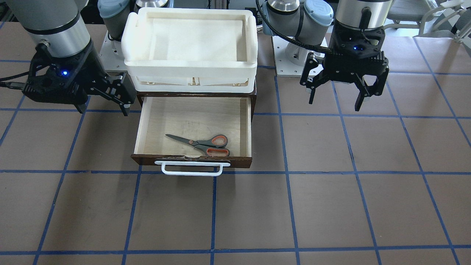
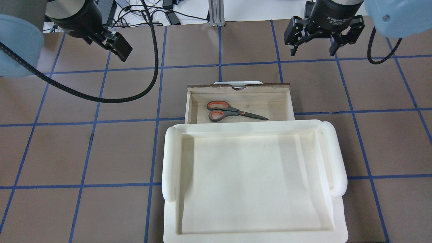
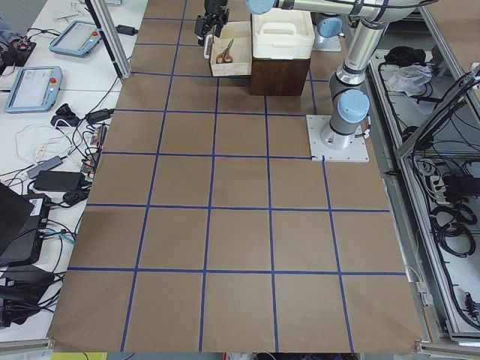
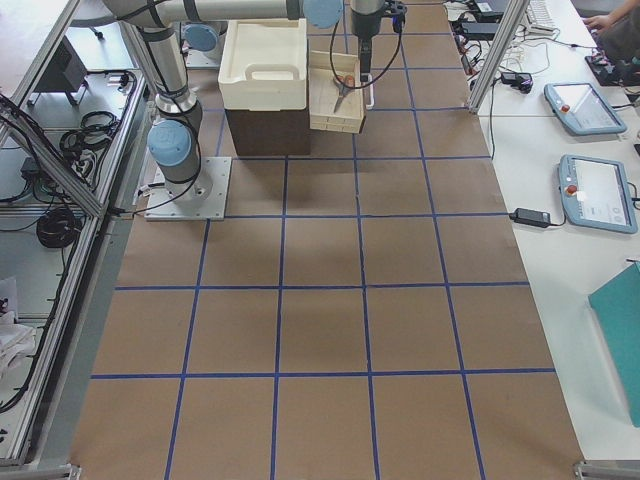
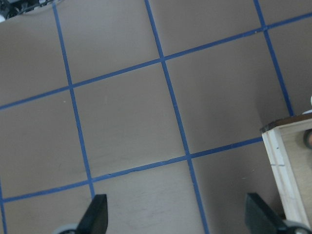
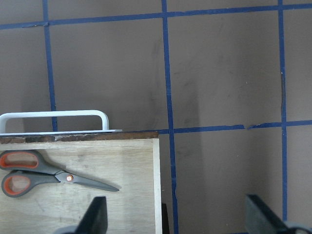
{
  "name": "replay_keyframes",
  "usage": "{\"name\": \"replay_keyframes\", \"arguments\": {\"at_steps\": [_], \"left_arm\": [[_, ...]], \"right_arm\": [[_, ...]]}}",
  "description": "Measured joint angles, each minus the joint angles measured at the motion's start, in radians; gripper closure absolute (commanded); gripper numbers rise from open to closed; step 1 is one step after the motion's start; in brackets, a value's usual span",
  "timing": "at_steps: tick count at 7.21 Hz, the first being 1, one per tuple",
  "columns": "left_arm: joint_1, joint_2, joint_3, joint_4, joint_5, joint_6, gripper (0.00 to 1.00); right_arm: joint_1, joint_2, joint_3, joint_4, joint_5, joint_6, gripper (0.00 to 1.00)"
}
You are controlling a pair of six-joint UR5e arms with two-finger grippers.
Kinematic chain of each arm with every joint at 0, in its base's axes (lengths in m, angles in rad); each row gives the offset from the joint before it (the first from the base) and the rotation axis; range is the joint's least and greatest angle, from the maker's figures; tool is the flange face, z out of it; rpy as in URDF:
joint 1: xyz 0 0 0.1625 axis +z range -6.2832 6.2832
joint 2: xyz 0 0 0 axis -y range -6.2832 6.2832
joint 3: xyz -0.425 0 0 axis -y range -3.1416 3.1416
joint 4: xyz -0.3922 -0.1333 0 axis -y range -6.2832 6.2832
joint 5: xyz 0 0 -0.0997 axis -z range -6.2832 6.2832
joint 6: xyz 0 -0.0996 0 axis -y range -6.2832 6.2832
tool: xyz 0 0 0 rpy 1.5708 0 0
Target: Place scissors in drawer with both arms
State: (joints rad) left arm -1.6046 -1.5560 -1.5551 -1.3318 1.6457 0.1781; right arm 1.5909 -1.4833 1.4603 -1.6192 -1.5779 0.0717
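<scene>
The scissors (image 1: pixel 200 142) lie flat inside the open drawer (image 1: pixel 247 125), close to its front wall, handles toward the robot's left. They also show in the overhead view (image 2: pixel 233 111) and the right wrist view (image 6: pixel 53 175). My right gripper (image 2: pixel 313 50) is open and empty. It hangs above the table just beyond the drawer's front right corner (image 6: pixel 156 161). My left gripper (image 2: pixel 118 49) is open and empty, well to the left of the drawer; it also shows in the front view (image 1: pixel 336 101). The left wrist view shows only the drawer's corner (image 5: pixel 282 165).
A white foam tray (image 2: pixel 170 162) sits on top of the brown cabinet, behind the pulled-out drawer. The drawer's white bar handle (image 1: pixel 191 168) sticks out over the brown table with blue tape lines (image 1: pixel 331 206). Tablets and cables lie beyond the table's far edge (image 3: pixel 45 82).
</scene>
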Motion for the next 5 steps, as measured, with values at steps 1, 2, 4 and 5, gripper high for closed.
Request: {"name": "replay_keyframes", "arguments": {"at_steps": [1, 2, 4, 5], "left_arm": [[-0.002, 0.0, 0.0, -0.015, -0.02, -0.113, 0.0], [-0.004, 0.0, 0.006, -0.059, -0.036, -0.189, 0.0], [-0.004, -0.003, 0.014, -0.114, -0.05, -0.258, 0.0], [-0.003, -0.004, 0.014, -0.12, -0.052, -0.265, 0.0]], "right_arm": [[0.001, -0.002, 0.0, 0.012, -0.009, 0.0, 0.0], [0.001, -0.002, 0.0, 0.018, -0.013, 0.0, 0.0], [0.001, -0.003, 0.0, 0.021, -0.015, -0.001, 0.0], [0.001, -0.003, 0.0, 0.021, -0.015, -0.001, 0.0]]}}
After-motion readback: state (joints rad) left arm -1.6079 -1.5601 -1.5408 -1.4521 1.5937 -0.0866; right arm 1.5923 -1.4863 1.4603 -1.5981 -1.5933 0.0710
